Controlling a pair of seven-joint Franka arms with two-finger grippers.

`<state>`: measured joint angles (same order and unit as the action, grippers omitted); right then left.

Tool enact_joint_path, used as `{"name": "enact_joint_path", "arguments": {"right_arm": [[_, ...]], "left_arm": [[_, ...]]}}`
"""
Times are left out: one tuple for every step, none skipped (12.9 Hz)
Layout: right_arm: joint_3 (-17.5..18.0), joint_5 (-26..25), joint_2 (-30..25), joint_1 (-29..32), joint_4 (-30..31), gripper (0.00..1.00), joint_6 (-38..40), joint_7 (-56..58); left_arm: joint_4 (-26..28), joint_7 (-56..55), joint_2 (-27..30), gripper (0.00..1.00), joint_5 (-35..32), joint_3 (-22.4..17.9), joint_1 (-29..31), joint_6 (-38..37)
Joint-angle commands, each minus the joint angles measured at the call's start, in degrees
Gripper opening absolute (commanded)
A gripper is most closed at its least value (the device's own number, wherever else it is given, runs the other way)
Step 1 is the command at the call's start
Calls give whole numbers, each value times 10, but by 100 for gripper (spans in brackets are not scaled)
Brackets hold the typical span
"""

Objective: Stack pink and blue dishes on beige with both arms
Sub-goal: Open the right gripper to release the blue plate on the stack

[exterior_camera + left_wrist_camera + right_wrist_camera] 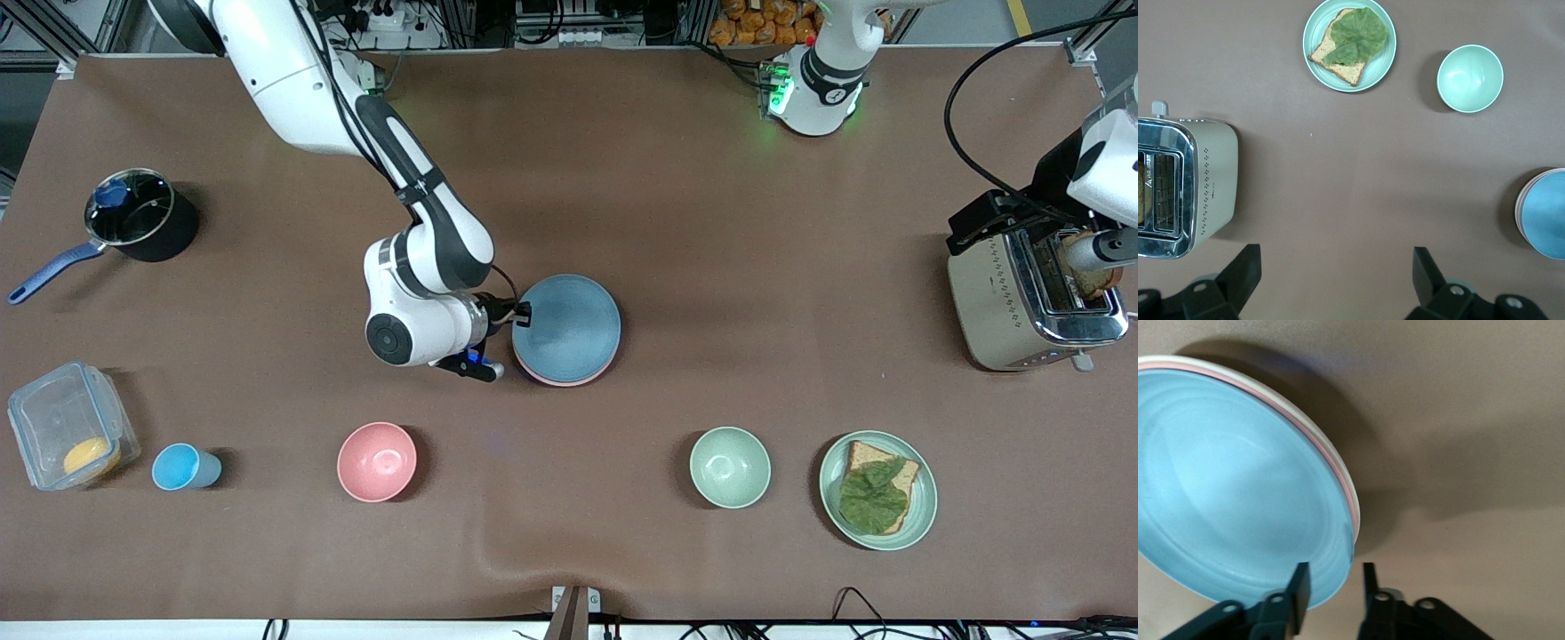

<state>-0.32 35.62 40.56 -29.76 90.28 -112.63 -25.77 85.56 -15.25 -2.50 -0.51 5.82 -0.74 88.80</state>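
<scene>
Plates: 3 stacked, blue plate (569, 325) atop pink plate (562, 379), beige plate (1341, 463) lowest.
Right pincer (1333, 585): narrow, astride blue rim.
Left pincer (1337, 277): wide, over bench (711, 222) nr toaster (1022, 298).

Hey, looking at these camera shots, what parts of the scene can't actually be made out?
- Beige plate: only a thin rim shows in the right wrist view, under the pink plate and blue plate; the front view shows no beige.
- Right gripper: whether it touches the blue plate's rim is unclear; one finger overlaps it.
- Left gripper: cut off by the left wrist view's edge, over bare table.
- Toaster: slots partly hidden by the left arm in front.
</scene>
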Motion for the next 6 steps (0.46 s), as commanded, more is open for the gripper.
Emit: {"name": "enact_joint_path", "arguments": {"right_arm": [[-4, 9, 2, 4, -15, 100, 7, -3], [-6, 4, -1, 7, -17, 100, 9, -2], [-7, 3, -4, 14, -19, 100, 10, -2], [-7, 2, -7, 26, -24, 100, 11, -2], [-8, 2, -9, 36, -27, 100, 14, -1], [-13, -7, -14, 48, -30, 100, 31, -1]], "left_arm": [[-5, 14, 0, 100, 11, 0, 0, -8], [-5, 14, 0, 100, 11, 1, 0, -7], [-6, 15, 0, 100, 14, 1, 2, -7], [-6, 14, 0, 100, 15, 1, 3, -7], [-6, 15, 0, 100, 15, 1, 3, -7], [-6, 15, 0, 100, 15, 1, 3, -7]]}}
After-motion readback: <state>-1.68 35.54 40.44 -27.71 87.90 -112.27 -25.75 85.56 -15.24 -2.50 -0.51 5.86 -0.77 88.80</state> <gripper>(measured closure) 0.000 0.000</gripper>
